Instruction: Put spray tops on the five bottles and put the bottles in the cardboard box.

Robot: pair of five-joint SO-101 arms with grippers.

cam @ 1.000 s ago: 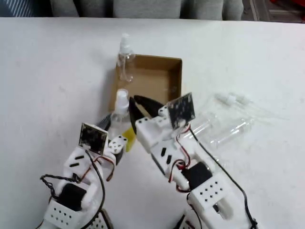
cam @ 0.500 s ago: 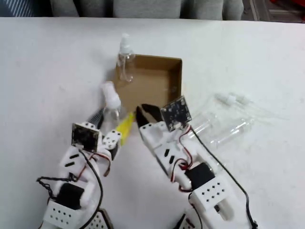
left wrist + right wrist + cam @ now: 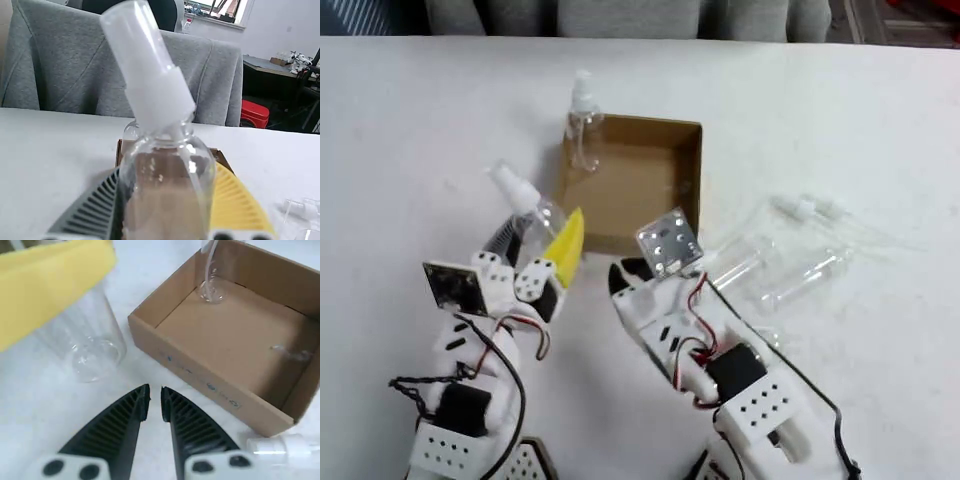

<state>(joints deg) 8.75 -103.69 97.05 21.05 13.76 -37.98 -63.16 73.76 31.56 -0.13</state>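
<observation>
Left of the cardboard box (image 3: 640, 185), my left hand (image 3: 536, 240) is clamped on a clear bottle (image 3: 533, 214). The bottle is tilted, and its spray top (image 3: 150, 85) sits askew on the neck. My right hand (image 3: 154, 399) hangs before the box's near wall, fingers nearly touching, holding nothing. One capped bottle (image 3: 583, 130) stands in the box's far corner. Further bottles (image 3: 800, 270) lie on the worktop (image 3: 410, 120) at the box's other side.

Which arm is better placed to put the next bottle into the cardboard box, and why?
Left. The left gripper is shut on a bottle with its spray top on, held close beside the cardboard box. The right gripper is shut and empty, near the box's front wall.
</observation>
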